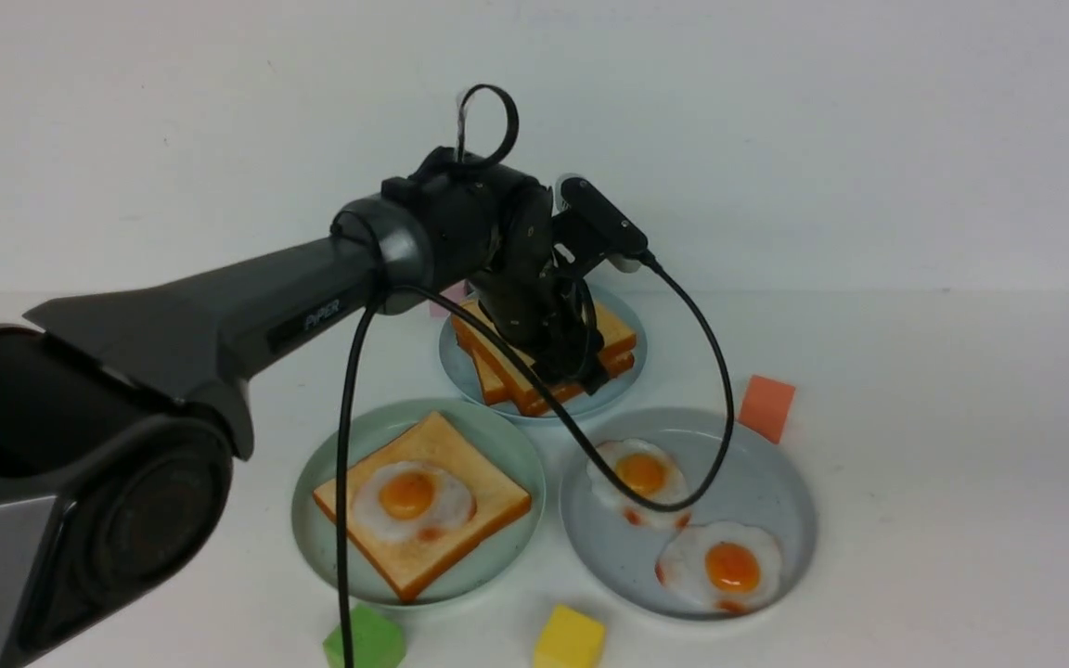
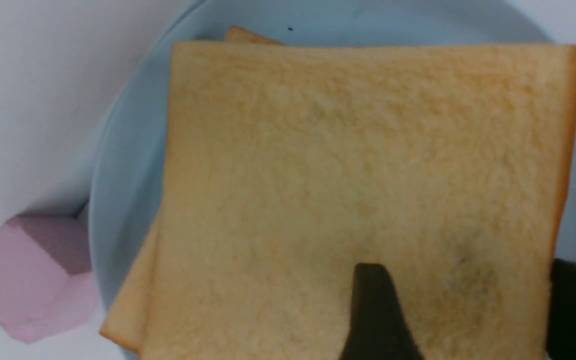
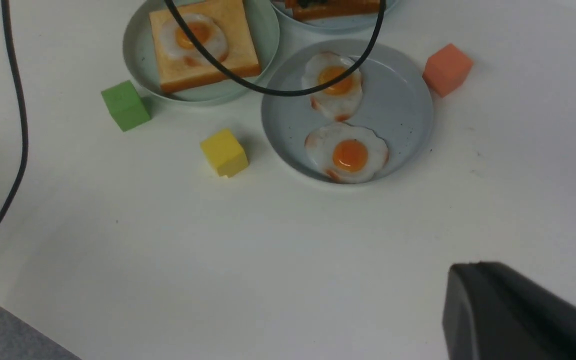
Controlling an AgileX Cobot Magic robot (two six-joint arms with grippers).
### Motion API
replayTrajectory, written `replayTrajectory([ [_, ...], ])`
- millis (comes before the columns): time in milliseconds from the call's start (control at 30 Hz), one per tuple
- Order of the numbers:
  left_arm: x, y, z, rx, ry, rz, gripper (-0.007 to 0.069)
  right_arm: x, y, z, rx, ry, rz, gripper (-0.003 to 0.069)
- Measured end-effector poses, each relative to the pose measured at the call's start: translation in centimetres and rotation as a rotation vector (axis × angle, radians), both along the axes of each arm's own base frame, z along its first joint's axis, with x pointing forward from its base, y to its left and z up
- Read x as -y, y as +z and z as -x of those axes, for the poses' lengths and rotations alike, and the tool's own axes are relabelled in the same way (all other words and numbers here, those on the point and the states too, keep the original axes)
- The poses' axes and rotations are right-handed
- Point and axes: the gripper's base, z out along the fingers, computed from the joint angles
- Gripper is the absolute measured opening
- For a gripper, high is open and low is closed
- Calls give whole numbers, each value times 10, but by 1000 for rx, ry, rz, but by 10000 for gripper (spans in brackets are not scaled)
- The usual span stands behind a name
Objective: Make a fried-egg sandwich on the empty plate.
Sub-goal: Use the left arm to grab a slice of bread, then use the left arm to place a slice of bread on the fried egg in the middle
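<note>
Beneath the left tool (image 2: 473, 320) lies the stack's top toast slice (image 2: 348, 150).

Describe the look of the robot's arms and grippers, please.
The left arm is a dark grey, tapering casing with a rounded joint, marked PIPER in pale letters. A thin black cable loops from its wrist camera. The left gripper and right gripper are matt black.

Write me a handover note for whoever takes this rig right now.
Left hand: open, straddling an edge of the top square golden toast slice of the stack on the round pale-blue plate.
Right hand: shut, back from the plates.
Done: one toast slice with a white fried egg lies on the round mint-green plate.
Left: grip the top slice and lay it over the egg.
</note>
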Motion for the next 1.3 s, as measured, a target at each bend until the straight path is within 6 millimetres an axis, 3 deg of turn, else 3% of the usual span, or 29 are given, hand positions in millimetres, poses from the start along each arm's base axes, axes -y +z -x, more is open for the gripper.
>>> replayTrajectory([
  [167, 0, 0, 1, -14, 4, 8, 336, 0, 0, 0, 1, 0, -1, 3],
  [233, 1, -1, 2, -29, 7, 13, 237, 0, 0, 0, 1, 0, -1, 3],
  [267, 1, -1, 2, -30, 7, 12, 237, 0, 0, 0, 1, 0, -1, 3],
  [367, 2, 0, 4, -44, 2, 8, 41, 0, 0, 0, -1, 2, -3, 4],
  [433, 3, 0, 5, -43, -2, 4, 3, 0, 0, 0, -3, 3, -4, 4],
  [633, 4, 6, 8, -52, -5, 2, 1, 1, 0, 1, 0, 4, -10, 7],
  [1000, -1, 65, 25, -8, -11, 39, 0, 8, 2, 8, 9, 5, -48, 11],
  [1200, -25, 130, 67, -45, 7, 55, 0, 7, 6, 8, 39, 9, -87, 15],
  [1300, -41, 145, 93, -45, 17, 58, 0, 7, 7, 7, 50, 9, -98, 16],
])
